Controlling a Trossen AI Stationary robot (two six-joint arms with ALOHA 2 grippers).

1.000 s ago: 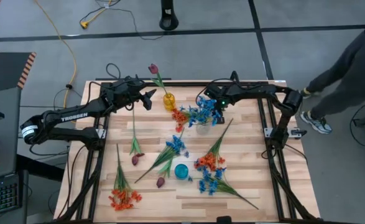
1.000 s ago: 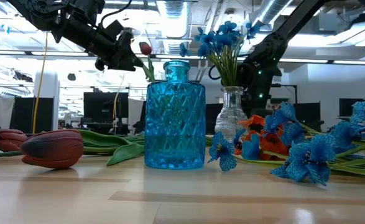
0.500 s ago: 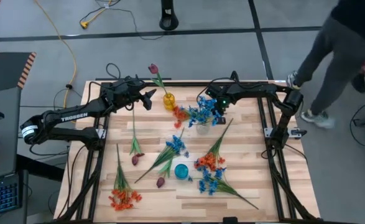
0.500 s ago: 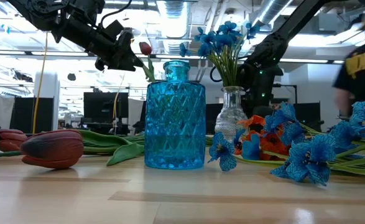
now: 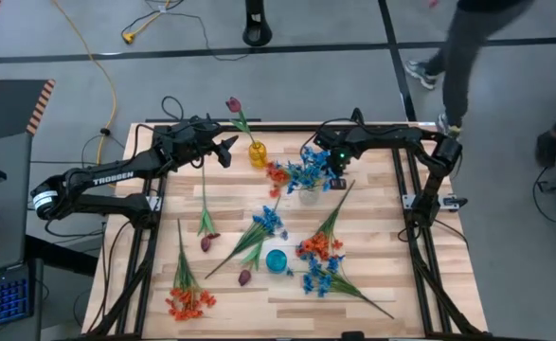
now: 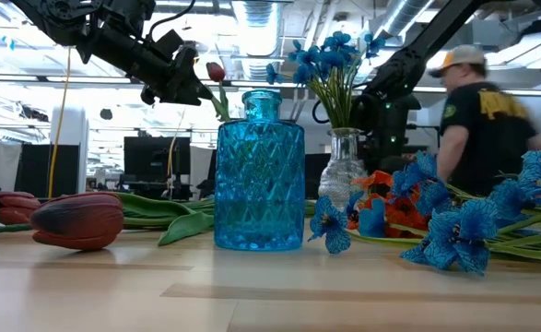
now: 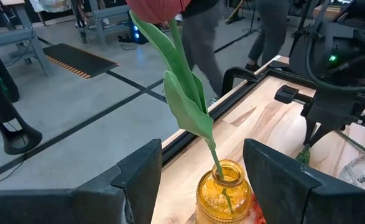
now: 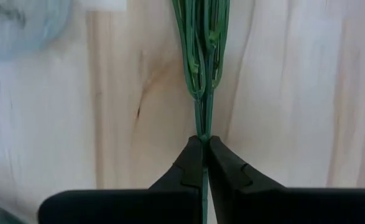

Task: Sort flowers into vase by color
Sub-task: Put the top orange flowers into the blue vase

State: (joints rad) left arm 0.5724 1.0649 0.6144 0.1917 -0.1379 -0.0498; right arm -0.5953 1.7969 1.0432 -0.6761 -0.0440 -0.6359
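- Right end effector (image 8: pixel 203 149) pinches a green flower stem (image 8: pixel 202 93) — fingers closed on it, over the bench (image 8: pixel 294 93).
- Left end effector (image 7: pixel 201 180) hangs open (yellow vase (image 7: pixel 224 196) just beyond its fingers).

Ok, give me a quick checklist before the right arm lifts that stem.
1. Right gripper shut on green stem: ok.
2. Which flower that stem belongs to: cannot tell.
3. Left gripper open, short of the yellow vase, out of the way: ok.
4. Clear vase upright with blue flowers in: ok.
5. Blue vase upright: ok.
6. Person beyond the table, apart from the arms: ok.
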